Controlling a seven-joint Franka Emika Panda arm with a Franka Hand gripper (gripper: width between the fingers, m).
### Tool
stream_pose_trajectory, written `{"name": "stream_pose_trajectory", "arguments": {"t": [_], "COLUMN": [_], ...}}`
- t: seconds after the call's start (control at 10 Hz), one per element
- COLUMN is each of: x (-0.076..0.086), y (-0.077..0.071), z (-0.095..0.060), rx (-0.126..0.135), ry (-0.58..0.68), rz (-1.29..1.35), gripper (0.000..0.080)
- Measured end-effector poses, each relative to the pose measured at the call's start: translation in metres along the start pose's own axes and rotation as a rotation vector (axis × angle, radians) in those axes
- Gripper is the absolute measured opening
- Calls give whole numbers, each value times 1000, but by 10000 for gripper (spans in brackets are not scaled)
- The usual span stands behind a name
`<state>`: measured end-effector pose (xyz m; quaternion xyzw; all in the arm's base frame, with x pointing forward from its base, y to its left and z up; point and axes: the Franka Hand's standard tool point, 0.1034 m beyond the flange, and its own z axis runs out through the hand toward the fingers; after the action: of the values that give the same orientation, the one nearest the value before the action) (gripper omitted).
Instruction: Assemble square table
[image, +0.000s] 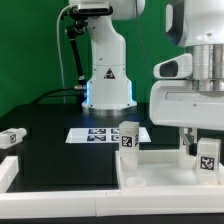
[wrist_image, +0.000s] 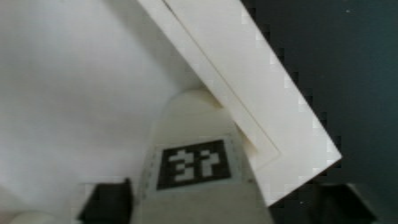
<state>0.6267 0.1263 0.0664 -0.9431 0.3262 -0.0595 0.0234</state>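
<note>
Hanging low at the exterior view's right, the gripper sits right by a tagged leg block at the border bar; fingers mostly hidden, can't tell if it's gripping or let go. Wrist view: a tagged leg block stands upright btwn the dark fingertips, against the square table slab. Another leg block stands near the marker board; a third lies at the far left on the black table.
</note>
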Motion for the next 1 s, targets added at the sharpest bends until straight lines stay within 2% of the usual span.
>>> {"name": "stream_pose_trajectory", "arguments": {"t": [0.1,0.3,0.6,0.7,1.0], "x": [0,0,5,5,5], "y": [2,2,3,1,1], "z": [1,1,1,2,3], "rx": [-3,-4,-10,-31,-7], "ry": [-2,-2,-22,-47,-105], "rz": [63,201,610,716,1182], "gripper": [287,290,290,290,291]}}
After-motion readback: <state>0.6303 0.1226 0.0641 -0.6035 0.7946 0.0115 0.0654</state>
